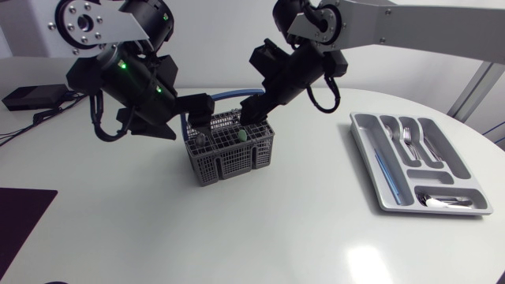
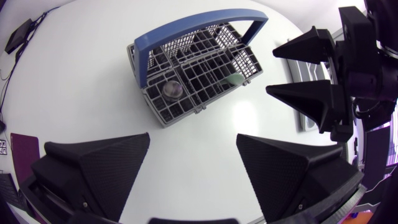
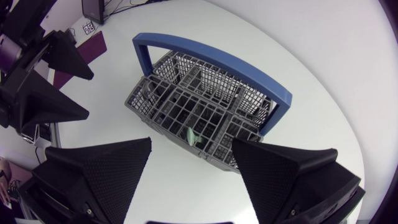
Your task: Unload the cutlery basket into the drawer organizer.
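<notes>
The grey cutlery basket (image 1: 229,148) with a blue arched handle (image 1: 225,99) stands mid-table. Inside it show a green-tipped piece (image 1: 242,136) and a grey round-ended piece (image 1: 201,140). My left gripper (image 1: 199,107) hovers open over the basket's left end, and my right gripper (image 1: 254,107) hovers open over its right end. Both are empty. From the left wrist the basket (image 2: 186,74) lies ahead of the open left gripper (image 2: 193,162), with the right gripper (image 2: 305,78) beside it. From the right wrist the basket (image 3: 199,102) and green piece (image 3: 191,135) lie ahead of the open right gripper (image 3: 191,168).
The grey drawer organizer (image 1: 371,170) lies at the right, holding forks (image 1: 409,140) and spoons (image 1: 442,201). A black box (image 1: 31,96) with cables sits at the far left. A dark mat (image 1: 20,225) lies at the front left edge.
</notes>
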`<state>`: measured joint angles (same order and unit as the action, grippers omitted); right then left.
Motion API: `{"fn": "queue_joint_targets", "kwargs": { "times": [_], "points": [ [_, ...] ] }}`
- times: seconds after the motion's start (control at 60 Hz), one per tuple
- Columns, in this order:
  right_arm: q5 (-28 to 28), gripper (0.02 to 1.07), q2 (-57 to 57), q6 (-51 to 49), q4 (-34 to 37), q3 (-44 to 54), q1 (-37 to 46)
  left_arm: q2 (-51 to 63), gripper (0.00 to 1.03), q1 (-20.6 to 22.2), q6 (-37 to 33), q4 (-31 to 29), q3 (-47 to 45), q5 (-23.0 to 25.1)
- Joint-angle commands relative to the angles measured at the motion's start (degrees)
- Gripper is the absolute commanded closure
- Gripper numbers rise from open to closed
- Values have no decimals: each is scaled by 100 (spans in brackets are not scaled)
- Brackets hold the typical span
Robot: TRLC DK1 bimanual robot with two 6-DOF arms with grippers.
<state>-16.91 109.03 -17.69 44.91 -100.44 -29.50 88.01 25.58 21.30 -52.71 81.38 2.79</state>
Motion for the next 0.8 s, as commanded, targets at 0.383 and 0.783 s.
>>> {"fn": "queue_joint_targets", "kwargs": {
  "times": [0.383,0.783],
  "points": [
    [548,30,689,231,194,-467,-285,-205,6,-133,-267,235,-448,90],
    [557,51,1050,258,185,-573,-364,-214,6,-194,-381,340,-633,90]
  ]
}}
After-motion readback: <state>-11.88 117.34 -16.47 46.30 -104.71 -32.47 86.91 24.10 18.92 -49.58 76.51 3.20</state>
